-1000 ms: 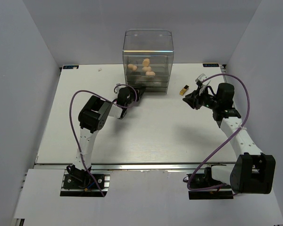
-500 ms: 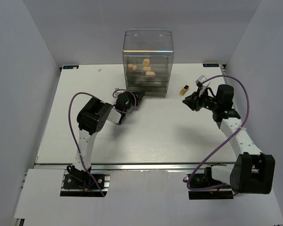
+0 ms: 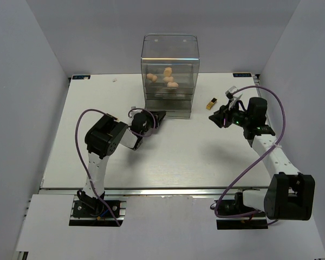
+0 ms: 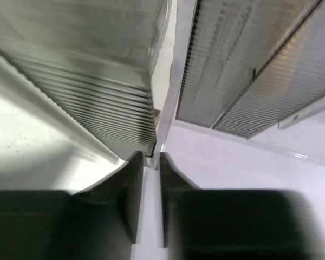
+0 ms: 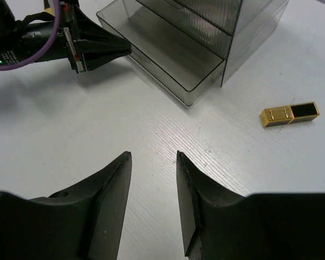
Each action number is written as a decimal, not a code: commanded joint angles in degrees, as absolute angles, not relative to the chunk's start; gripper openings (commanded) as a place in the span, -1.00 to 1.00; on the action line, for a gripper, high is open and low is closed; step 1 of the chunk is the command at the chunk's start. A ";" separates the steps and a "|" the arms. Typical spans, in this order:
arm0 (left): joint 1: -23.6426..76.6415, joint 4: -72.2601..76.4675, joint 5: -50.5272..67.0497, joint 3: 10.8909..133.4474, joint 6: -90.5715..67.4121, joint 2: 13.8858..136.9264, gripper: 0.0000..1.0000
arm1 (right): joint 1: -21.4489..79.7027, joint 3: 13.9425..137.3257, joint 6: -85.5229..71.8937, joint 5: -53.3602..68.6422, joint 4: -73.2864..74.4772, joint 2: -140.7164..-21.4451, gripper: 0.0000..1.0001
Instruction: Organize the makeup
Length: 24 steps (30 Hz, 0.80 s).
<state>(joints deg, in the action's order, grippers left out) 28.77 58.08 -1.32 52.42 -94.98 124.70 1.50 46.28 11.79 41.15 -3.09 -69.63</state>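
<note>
Several peach sponges (image 3: 167,78) lie in the upper drawer of the clear drawer box (image 3: 169,49). One black-and-gold lipstick tube (image 3: 210,103) lies on the table right of the box and shows in the right wrist view (image 5: 289,114). The box's bottom drawer (image 5: 151,70) stands pulled out and looks empty. My left gripper (image 3: 160,116) is slightly open and opening at that drawer's front wall; its tips (image 4: 150,157) sit at the wall's edge. My right gripper (image 3: 218,119) is open and empty above the table (image 5: 151,157), near the lipstick. The packets are not in view, and the second lipstick shows only partly, behind the left arm.
The white table (image 3: 179,151) is walled in by grey panels on the left, back and right. The left arm's purple cable (image 3: 84,141) loops beside it. The right arm's cable (image 3: 271,108) arches over its wrist.
My left gripper has drawn back toward the near side with the bottom drawer's front wall, and the drawer has slid out of the box. The right gripper has barely moved.
</note>
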 commanded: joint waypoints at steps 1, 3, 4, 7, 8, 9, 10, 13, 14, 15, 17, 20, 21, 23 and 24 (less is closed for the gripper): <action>29.00 57.13 -1.06 52.38 -94.14 120.41 -0.34 | 1.23 46.93 8.19 38.15 -3.69 -70.57 -0.10; 29.00 55.73 -0.53 52.91 -93.52 119.54 -0.02 | 1.32 47.54 6.42 36.65 -3.08 -71.80 -0.08; 29.00 55.37 -0.35 53.00 -93.08 119.27 0.06 | 1.32 47.98 5.98 36.39 -2.55 -72.33 -0.07; 29.00 54.49 2.00 53.17 -92.20 117.95 0.22 | 1.32 49.39 4.57 35.86 -1.50 -73.74 0.04; 29.00 54.06 2.72 53.26 -92.02 117.60 0.45 | 1.32 50.00 3.96 35.51 -1.15 -74.09 0.07; 29.00 54.05 3.59 53.26 -91.76 117.16 0.50 | 1.23 50.44 3.52 35.07 -1.14 -74.70 0.11; 29.00 53.79 5.78 53.09 -90.80 116.20 0.62 | 1.23 50.80 3.08 34.63 -0.97 -75.14 0.16; 29.00 52.04 8.08 52.04 -88.43 113.39 0.96 | 1.32 53.34 1.67 33.23 1.65 -77.42 0.18; 29.09 50.99 9.04 50.55 -86.85 110.86 0.96 | 1.32 54.13 1.50 32.61 2.45 -78.13 0.18; 29.09 50.37 9.49 49.75 -86.05 109.53 0.96 | 1.23 55.53 0.97 32.09 3.50 -79.35 0.18; 29.09 48.26 10.80 47.30 -83.24 105.32 0.96 | 1.32 56.86 0.35 31.21 4.22 -80.59 0.19; 29.09 44.48 12.21 45.18 -78.67 99.78 0.96 | 1.32 59.67 -1.39 28.84 5.01 -82.79 0.18; 29.00 43.34 13.09 43.78 -77.53 98.45 0.96 | 1.32 60.46 -1.84 28.31 5.27 -84.10 0.19; 29.09 39.83 14.15 42.63 -74.45 95.64 0.96 | 1.32 62.92 -3.69 26.03 5.97 -85.69 0.18; 29.09 37.90 14.85 42.10 -73.14 93.01 0.96 | 1.32 63.97 -4.47 24.97 6.15 -87.35 0.17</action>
